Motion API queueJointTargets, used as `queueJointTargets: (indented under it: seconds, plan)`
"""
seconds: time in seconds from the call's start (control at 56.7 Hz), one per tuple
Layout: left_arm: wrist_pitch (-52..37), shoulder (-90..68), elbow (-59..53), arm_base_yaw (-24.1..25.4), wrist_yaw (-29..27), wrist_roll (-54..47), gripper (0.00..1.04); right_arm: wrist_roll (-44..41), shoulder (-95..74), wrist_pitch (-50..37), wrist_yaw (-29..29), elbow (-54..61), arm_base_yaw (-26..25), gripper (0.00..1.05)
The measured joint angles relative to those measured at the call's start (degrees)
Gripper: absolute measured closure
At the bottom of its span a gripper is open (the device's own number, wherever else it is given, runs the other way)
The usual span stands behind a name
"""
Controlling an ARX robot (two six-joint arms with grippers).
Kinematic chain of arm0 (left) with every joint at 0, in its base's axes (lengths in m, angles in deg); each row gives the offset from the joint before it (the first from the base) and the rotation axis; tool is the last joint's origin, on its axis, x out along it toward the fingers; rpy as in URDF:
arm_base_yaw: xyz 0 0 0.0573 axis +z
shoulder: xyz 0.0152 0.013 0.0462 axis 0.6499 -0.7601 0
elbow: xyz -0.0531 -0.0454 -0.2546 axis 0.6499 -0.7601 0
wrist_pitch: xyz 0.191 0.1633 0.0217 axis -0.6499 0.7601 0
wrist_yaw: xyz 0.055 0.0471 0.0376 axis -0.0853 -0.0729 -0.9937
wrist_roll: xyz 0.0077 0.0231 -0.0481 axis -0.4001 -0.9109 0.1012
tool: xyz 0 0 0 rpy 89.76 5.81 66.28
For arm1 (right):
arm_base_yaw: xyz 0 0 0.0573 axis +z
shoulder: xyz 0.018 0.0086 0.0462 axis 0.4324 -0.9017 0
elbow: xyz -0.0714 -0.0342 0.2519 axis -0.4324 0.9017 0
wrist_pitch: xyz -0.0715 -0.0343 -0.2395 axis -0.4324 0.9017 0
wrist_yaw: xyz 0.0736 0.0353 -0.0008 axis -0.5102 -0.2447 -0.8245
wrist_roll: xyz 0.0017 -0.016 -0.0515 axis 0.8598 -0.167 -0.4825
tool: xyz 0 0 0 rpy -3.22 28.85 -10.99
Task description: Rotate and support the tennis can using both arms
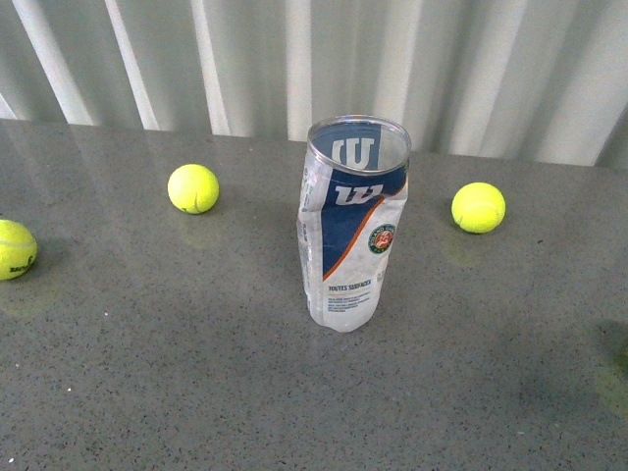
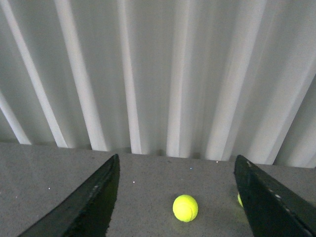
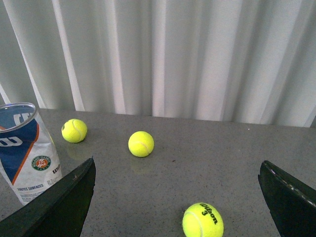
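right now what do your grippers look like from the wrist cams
Only the fingers show. The left gripper has two flat black fingers with slanted inner edges and tiny pale specks. The right gripper looks the same: black wedge-shaped fingers, the far one scuffed pale along its edge. No cables or markings are visible, and the front view shows neither arm.

Front view: we look down from above the table (image 1: 147, 392) toward the curtain (image 1: 471, 69) at 12 o'clock, the tennis can (image 1: 348, 231) near, at centre.
Left wrist view: we sit low, facing the curtain between two black fingers (image 2: 84, 207); one ball (image 2: 185, 208) is near.
Right wrist view: we also sit low and face the curtain, with the can at the frame's edge.
Shared: the can appears in the front and right wrist views; the curtain and grey tabletop appear in all three.
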Motion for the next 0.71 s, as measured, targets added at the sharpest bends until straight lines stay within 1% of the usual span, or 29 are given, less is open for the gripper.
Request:
queueJointTargets:
  seconds: [0.088,0.106,0.141,0.212,0.3,0.458,0.705]
  plan:
    - [-5.1,4.7,-10.6,-0.1,0.0,0.5,0.62,0.0,0.0,0.0,0.0,0.0,0.0,0.07]
    - [-5.4,5.0,-11.3,-0.1,0.0,0.5,0.64,0.0,0.0,0.0,0.0,0.0,0.0,0.07]
    - [-6.3,6.0,-13.9,-0.1,0.0,0.6,0.71,0.0,0.0,0.0,0.0,0.0,0.0,0.07]
    - [-7.7,7.7,-17.4,-0.1,0.0,0.7,0.81,0.0,0.0,0.0,0.0,0.0,0.0,0.07]
    - [-9.7,11.0,-22.4,-0.1,-0.2,1.1,1.01,0.0,0.0,0.0,0.0,0.0,0.0,0.07]
    - [-11.3,16.5,-29.9,-0.1,-0.1,1.4,1.01,0.0,0.0,0.0,0.0,0.0,0.0,0.07]
    - [-11.1,23.1,-35.8,-0.1,-0.1,1.4,1.01,0.0,0.0,0.0,0.0,0.0,0.0,0.07]
